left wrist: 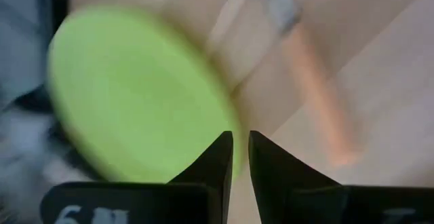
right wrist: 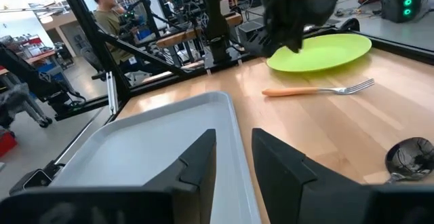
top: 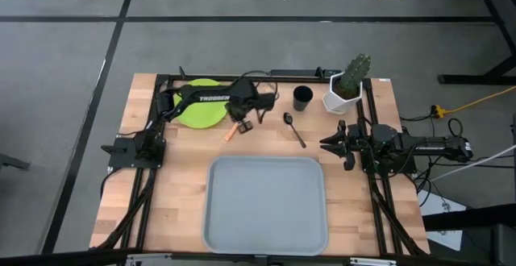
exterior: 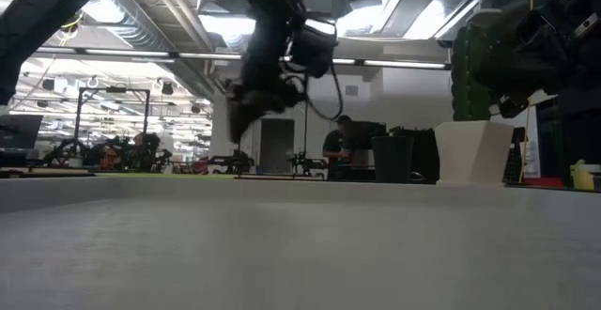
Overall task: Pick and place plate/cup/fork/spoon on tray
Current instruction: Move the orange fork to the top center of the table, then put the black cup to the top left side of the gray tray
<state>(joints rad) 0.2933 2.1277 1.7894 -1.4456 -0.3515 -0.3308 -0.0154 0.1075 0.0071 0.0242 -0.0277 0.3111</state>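
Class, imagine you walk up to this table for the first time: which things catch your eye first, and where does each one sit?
The lime-green plate stands out at the table's far left, with the left claw poised at its right edge over the orange-handled fork. The big grey-blue tray, nothing in it, fills the near middle. The cactus pot stands at the far right beside the black cup.

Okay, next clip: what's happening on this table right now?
The left gripper hovers between the plate and the fork, fingers nearly shut and holding nothing. The right gripper waits at the table's right side. The tray carries nothing; cup and spoon lie untouched on the table.
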